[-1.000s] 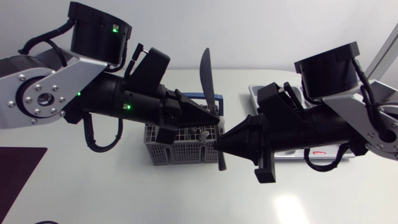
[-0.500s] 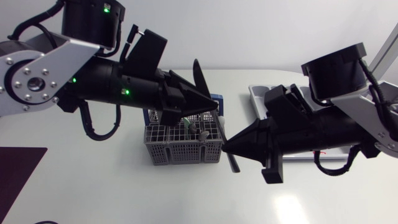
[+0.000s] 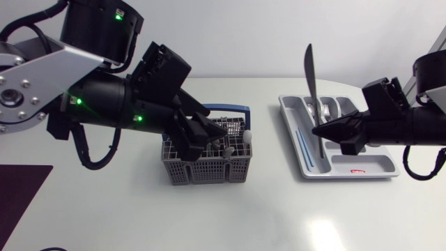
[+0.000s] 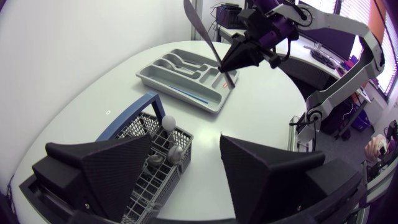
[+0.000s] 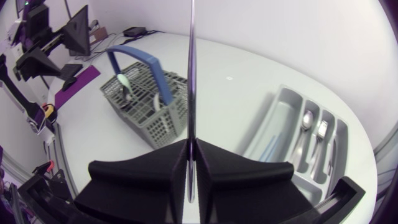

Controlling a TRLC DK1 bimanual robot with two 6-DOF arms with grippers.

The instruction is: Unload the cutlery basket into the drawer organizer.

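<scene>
moved: right gripper carried knife from basket to above organizer
right gripper: clenched on knife
left gripper: released, over basket

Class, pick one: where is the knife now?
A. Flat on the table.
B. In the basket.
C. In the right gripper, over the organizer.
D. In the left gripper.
C: the right gripper is shut on the knife, above the drawer organizer.

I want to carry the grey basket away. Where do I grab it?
Grab the blue handle at the middle of its top bar, coming down from above. It stands upright, arching over the basket, with room beneath for your hand.
</scene>
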